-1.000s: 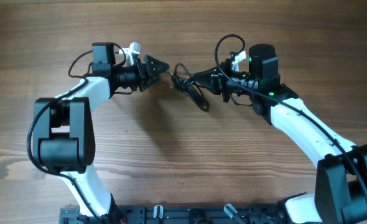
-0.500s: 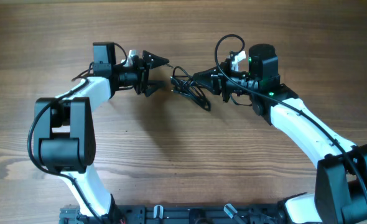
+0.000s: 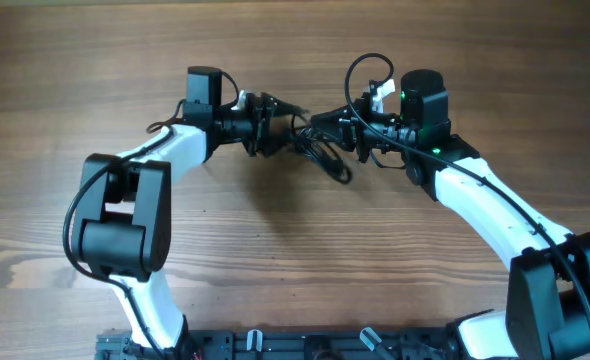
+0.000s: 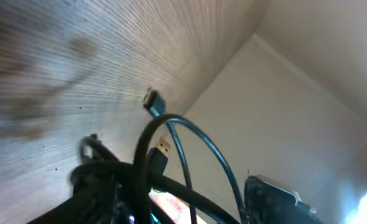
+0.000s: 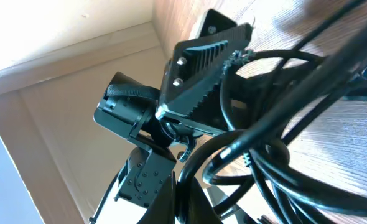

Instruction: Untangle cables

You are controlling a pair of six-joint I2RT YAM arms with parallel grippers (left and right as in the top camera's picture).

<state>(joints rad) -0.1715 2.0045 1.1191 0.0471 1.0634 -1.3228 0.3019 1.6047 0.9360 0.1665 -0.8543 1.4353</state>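
left gripper (image 3: 285,118) apparently parted, moved right up to cables (image 3: 331,160) | right gripper (image 3: 318,122) clamped on cables, unmoved

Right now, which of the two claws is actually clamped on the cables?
The right gripper: shut on the cables; the left gripper is open.

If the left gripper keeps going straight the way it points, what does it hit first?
Most likely the tangled bundle of thin black cables, right at its fingertips; the right gripper sits just behind. Depth is unclear.
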